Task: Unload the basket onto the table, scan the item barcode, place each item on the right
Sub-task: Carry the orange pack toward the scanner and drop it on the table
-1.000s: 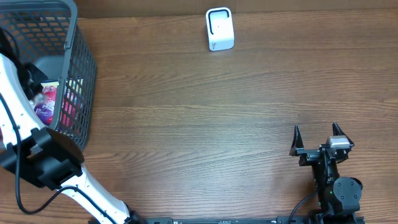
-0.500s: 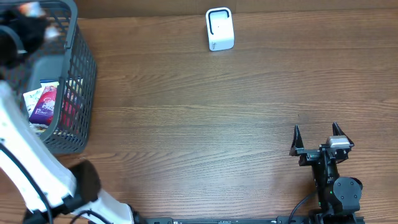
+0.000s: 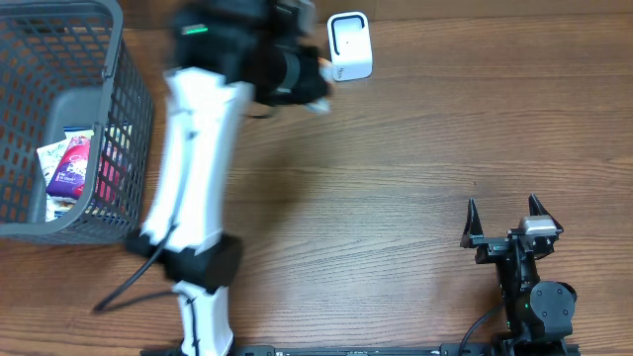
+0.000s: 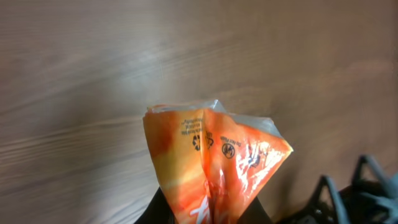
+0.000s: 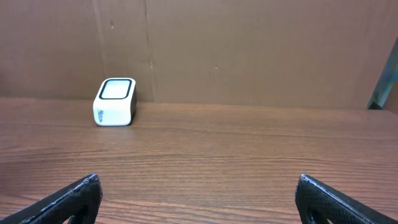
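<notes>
Left claw [image 3: 307, 77]: closed on a crinkled orange plastic snack packet [image 4: 211, 155], held above the brown wooden worktop [image 3: 396, 178], just left of the white box-shaped barcode scanner [image 3: 349, 45]. Packet print: a recycling mark and a litter symbol; the small text is illegible. Right claw [image 3: 502, 205]: jaws spread wide, holding nothing, well apart from the scanner.

A: Colours at the left tool [image 3: 302, 77]?
B: An orange packet [image 4: 211, 155], pale-streaked, with black printed symbols and a silvery edge.
A: And around it?
B: Just beside that tool, a white scanner [image 3: 349, 45] with a black-rimmed face; under it, brown wood-grain counter [image 3: 396, 168]; well off, a grey mesh basket [image 3: 134, 109] holding a purple-and-white pack [image 3: 69, 163]. The right tool [image 3: 502, 206] is black.
</notes>
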{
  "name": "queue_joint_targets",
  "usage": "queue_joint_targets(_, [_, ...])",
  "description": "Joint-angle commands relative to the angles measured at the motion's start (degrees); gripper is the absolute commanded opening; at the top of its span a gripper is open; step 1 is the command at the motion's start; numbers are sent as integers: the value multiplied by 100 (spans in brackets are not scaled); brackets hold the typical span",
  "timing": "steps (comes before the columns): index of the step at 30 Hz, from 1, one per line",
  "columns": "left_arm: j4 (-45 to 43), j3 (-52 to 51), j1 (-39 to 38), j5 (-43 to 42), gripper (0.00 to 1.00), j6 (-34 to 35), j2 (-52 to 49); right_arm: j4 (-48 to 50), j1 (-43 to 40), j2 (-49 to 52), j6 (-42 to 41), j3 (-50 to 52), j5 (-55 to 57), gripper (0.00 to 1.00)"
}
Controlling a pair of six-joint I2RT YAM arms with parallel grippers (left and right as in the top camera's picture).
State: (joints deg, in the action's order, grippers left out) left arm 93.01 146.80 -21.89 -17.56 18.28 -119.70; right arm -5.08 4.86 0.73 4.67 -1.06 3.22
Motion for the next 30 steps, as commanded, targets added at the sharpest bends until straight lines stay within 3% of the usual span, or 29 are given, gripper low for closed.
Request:
queue_joint_targets(1, [-195,-166,-522,212,4,262,-664,46,-22,-57,-35,57,13,100])
queue_joint_targets(4, [-420,-205,-866,129,4,649,-1333,46,-22,-57,-35,57,11,100])
queue_joint_targets(12, [-1241,-205,-1421,-599,4,662,-2559,46,-22,-57,-35,57,11,100])
queue_joint_targets(14, [-1309,-205,-1467,-601,18,658,-2691,46,-22,-57,-35,57,11,100])
queue_joint_targets(16, [-1318,-205,-1467,-601,42,656,-2719,46,-22,-57,-35,57,11,100])
queue_joint_targets(18, [-1309,-175,-1410,-608,57,651,-2699,46,-22,-57,-35,57,11,100])
queue_joint_targets(21, [-1224,-68,-1241,-651,63,614,-2605,46,-22,-57,-35,57,13,100])
queue_joint_targets(23, [-1108,26,-1088,-649,74,608,-2500,46,-22,-57,-35,57,13,100])
queue_joint_targets(30, [-610,535,-352,-647,77,304,-1670,46,-22,-57,-35,57,13,100])
